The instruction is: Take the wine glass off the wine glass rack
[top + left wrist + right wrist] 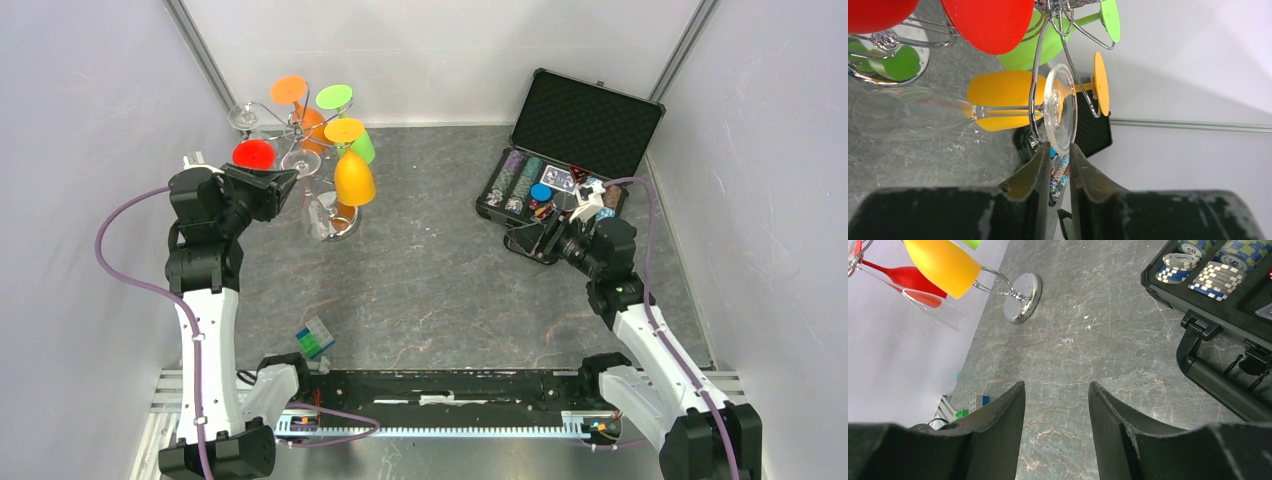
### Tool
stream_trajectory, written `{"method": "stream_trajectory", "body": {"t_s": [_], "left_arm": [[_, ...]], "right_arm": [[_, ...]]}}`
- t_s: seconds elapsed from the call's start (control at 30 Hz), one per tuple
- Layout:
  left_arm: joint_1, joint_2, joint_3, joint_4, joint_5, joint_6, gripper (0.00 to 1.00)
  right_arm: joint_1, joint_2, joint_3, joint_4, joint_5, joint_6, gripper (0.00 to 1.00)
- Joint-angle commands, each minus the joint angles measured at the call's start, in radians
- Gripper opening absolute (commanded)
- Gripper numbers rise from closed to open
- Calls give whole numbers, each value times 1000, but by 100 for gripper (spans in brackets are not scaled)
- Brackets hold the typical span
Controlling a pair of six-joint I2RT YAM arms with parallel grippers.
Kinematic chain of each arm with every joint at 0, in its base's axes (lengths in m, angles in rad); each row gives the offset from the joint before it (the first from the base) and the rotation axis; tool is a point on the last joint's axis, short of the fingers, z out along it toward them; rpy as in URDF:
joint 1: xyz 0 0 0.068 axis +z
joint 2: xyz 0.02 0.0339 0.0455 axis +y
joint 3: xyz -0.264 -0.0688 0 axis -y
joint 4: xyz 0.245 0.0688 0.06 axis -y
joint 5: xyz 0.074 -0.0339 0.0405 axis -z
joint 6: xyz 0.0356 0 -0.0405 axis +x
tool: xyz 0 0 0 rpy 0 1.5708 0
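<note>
The shiny silver wire wine glass rack with a round mirrored base stands at the far left of the grey marbled table. It carries red, orange, green and yellow glasses hung upside down. A clear stemmed wine glass hangs among them on the near side, its foot caught in a wire scroll and its bowl pointing down toward the table.

The left gripper is right at this glass. Its black fingers stand narrow, with the rim of the clear foot just between their tips. I cannot tell whether they press on it.

The right gripper hovers low over bare table at the right. Its jaws are moderately apart with nothing between them. It is just near of an open black case of poker chips.
</note>
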Motion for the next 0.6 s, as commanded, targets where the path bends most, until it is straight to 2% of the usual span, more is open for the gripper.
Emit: {"method": "stream_trajectory", "body": {"t_s": [0.0,0.4,0.57], "left_arm": [[9,-2,-20,81,-6,-69,24],[9,-24,-165,254,-41,-271,27],[9,-50,-203,261,-93,-327,36]], "right_arm": [[2,12,-8,29,11,-29,54],[2,18,-21,35,13,-28,54],[3,23,-23,38,11,-28,54]]}}
